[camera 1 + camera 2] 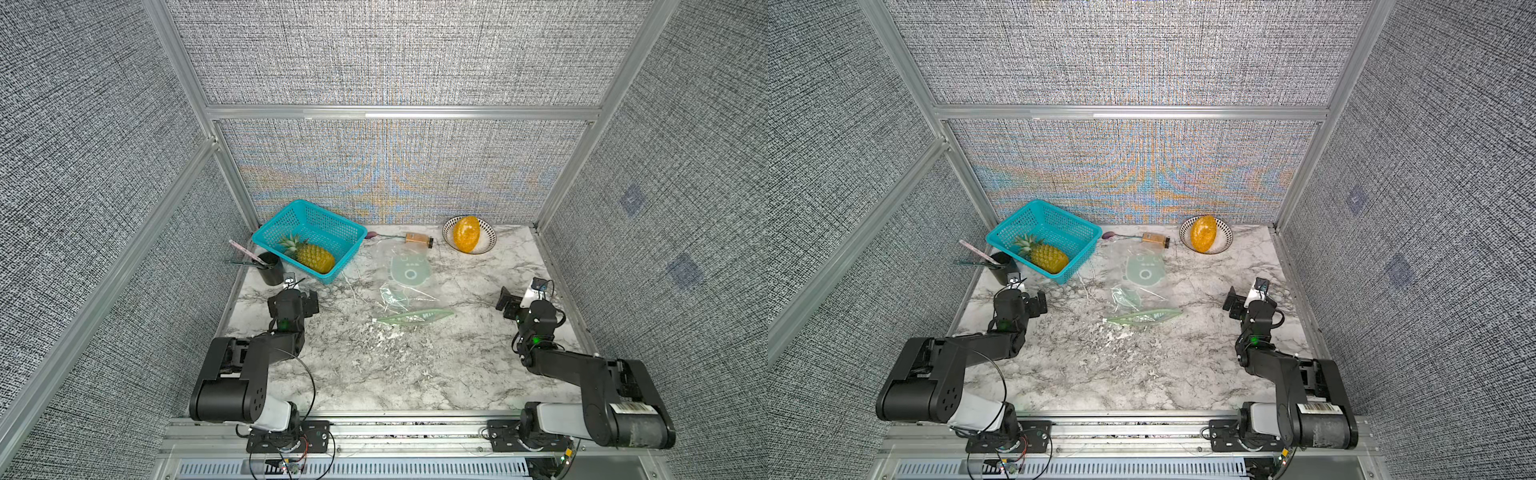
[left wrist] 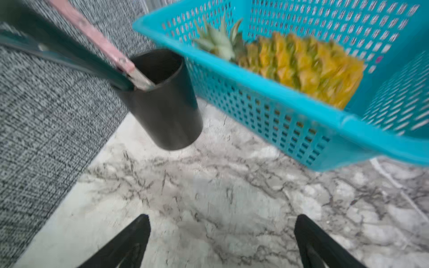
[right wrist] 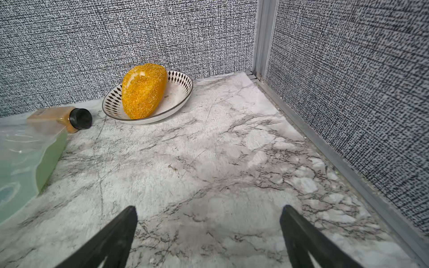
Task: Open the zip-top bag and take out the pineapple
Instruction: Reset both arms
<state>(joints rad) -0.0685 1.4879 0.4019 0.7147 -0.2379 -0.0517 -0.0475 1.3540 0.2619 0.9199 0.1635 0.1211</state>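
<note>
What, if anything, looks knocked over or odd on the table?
The small tan bottle with a black cap lies tipped on its side by the far end of the clear crinkly zip-top bag. Its cap is on.

Count: one zip-top bag (image 1: 405, 282), one pineapple (image 1: 313, 254), one teal basket (image 1: 332, 228), one black cup (image 1: 272, 270) holding two tools: pink tool (image 1: 245, 251), dark teal tool (image 1: 241, 262). One brown bottle (image 1: 417, 239), one patterned bowl (image 1: 486, 245), one bumpy orange fruit (image 1: 466, 234), one purple-tipped utensil (image 1: 371, 235). Two grippers — left gripper (image 2: 222, 218), right gripper (image 3: 208, 208).
</note>
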